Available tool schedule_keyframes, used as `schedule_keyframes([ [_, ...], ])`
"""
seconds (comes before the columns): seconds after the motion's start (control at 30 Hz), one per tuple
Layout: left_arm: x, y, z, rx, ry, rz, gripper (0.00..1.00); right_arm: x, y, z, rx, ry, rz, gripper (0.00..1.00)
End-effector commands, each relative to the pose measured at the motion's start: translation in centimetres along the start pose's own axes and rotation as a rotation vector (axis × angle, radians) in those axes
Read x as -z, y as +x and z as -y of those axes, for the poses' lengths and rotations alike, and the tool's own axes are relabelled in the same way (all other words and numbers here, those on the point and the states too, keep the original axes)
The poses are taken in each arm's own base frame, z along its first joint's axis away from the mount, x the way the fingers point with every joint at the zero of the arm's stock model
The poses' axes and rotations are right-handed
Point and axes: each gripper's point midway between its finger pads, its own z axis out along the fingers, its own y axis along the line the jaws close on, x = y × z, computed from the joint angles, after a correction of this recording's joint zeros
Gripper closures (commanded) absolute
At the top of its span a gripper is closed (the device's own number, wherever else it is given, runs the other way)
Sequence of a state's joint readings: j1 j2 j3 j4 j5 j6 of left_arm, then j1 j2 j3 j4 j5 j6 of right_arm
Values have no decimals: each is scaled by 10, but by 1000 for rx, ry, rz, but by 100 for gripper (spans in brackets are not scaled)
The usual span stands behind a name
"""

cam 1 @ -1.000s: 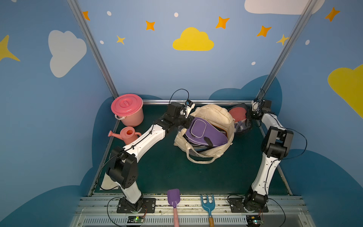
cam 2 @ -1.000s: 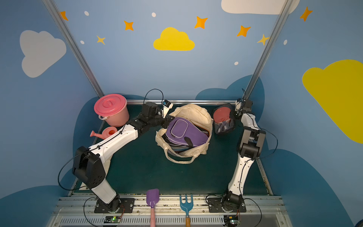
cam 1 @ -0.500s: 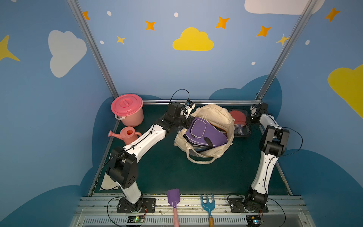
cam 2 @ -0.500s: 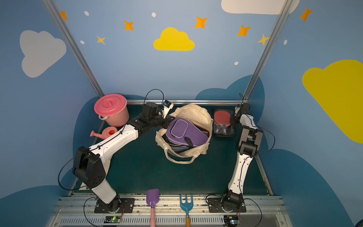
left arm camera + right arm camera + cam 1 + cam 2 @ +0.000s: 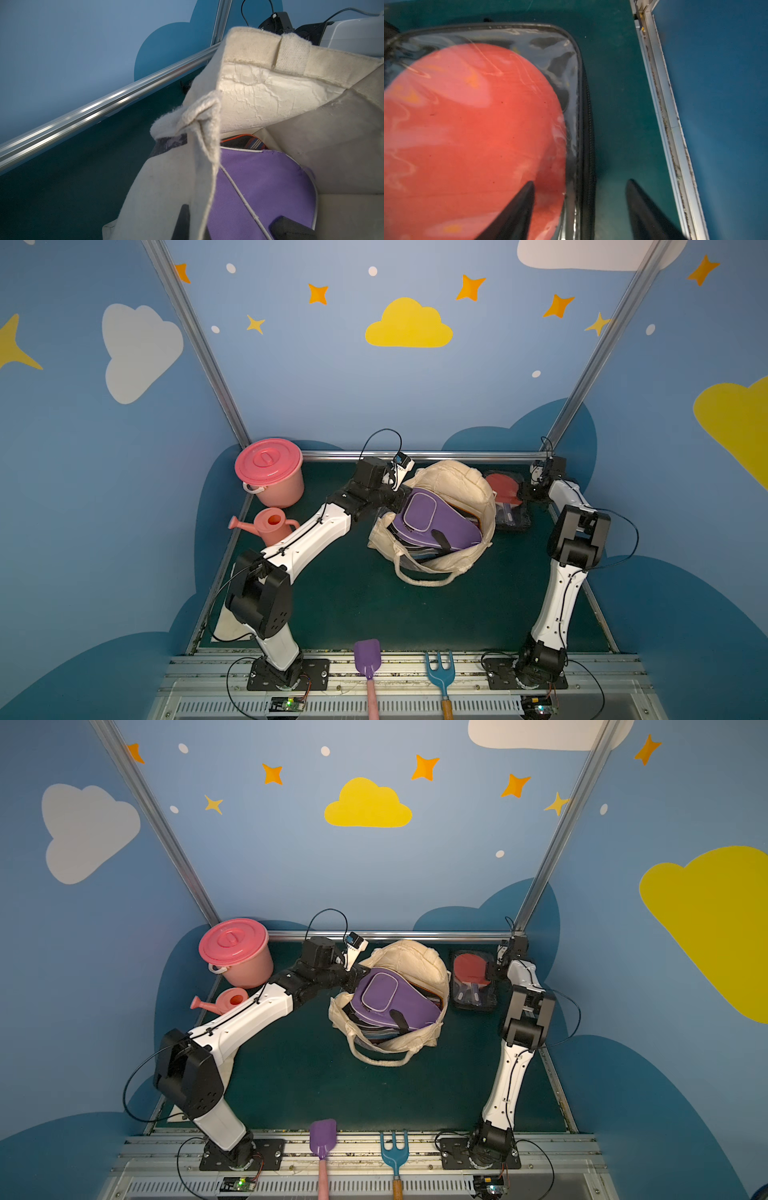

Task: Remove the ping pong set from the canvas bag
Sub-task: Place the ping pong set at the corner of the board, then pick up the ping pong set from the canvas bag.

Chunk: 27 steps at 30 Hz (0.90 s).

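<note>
Entry: pack (image 5: pixel 467 124) out, purple case (image 5: pixel 432 518) in bag (image 5: pixel 449 485).
I see right gripper (image 5: pixel 581 180) open, astride the pack's zip edge on the surface (image 5: pixel 612 83); left gripper (image 5: pixel 230 214) clamps the bag rim, purple case alongside.

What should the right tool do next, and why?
Probably lift the right tool clear and swing it to the purple case. Its open jaws straddle the edge of the paddle pack, which lies on the table outside the canvas bag; the purple case tops the stack inside, and the left tool grips the rim.
</note>
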<state>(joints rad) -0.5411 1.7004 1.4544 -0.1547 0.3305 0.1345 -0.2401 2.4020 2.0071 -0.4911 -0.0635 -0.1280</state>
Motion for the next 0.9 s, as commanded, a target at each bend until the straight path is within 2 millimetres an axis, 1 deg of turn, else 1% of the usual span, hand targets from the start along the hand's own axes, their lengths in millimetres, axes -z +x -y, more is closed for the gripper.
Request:
schedule_keyframes([
  [0.0, 0, 5, 14, -6, 41, -34, 95, 41, -23, -10, 32, 8, 64, 20],
  [0.1, 4, 3, 14, -11, 35, -25, 95, 61, -27, -24, 57, 9, 87, 15],
  [0.17, 8, 1, 14, -13, 25, -15, 96, 76, -28, -38, 68, 8, 104, 13],
  [0.3, 21, -11, 12, -12, -11, 35, 96, 107, -27, -77, 138, -9, 133, 11],
  [0.4, 30, -15, 9, -28, -43, 42, 96, 137, -22, -109, 218, -19, 147, 10],
  [0.43, 34, -16, 7, -31, -59, 48, 96, 150, -19, -121, 243, -33, 153, 10],
  [0.5, 43, -18, -3, -23, -129, 65, 96, 175, -12, -141, 284, -59, 172, 10],
  [0.57, 53, -20, -11, -33, -175, 89, 96, 206, -4, -165, 325, -104, 200, 10],
  [0.67, 63, -21, -22, -18, -192, 108, 96, 248, 11, -196, 366, -193, 239, 10],
  [0.77, 69, -23, -30, -8, -202, 124, 96, 287, 27, -218, 397, -258, 267, 10],
  [0.87, 72, -26, -37, -9, -212, 136, 96, 327, 42, -235, 430, -329, 303, 10],
])
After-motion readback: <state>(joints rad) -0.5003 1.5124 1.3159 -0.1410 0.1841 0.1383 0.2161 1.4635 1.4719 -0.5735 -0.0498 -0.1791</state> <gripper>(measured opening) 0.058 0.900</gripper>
